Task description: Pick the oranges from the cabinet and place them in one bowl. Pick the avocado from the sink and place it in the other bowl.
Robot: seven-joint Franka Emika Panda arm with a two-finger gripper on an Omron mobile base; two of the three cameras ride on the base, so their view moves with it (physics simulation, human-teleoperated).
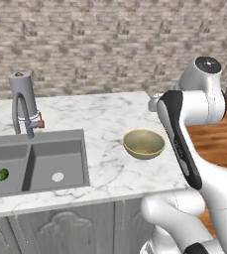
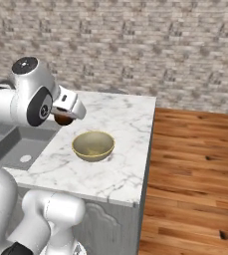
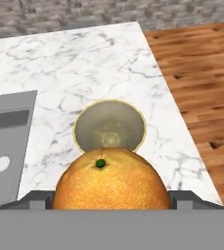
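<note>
My gripper [image 3: 111,201] is shut on an orange [image 3: 111,181], whose green stem end faces the hand camera. It hangs above the marble counter, just short of the pale yellow-beige bowl [image 3: 109,126], which is empty. In the right base view the orange [image 2: 62,119] looks dark under the white hand, with the gripper [image 2: 64,117] up and left of the bowl [image 2: 92,145]. The avocado [image 1: 2,174] lies in the left basin of the grey sink [image 1: 55,154]. The bowl [image 1: 143,144] stands right of the sink. The other bowl is out of view.
An arched grey faucet [image 1: 23,101] with a red-marked handle stands behind the sink. The counter [image 2: 120,124] ends at its right edge, with wooden floor [image 2: 195,169] beyond. A brick wall runs along the back.
</note>
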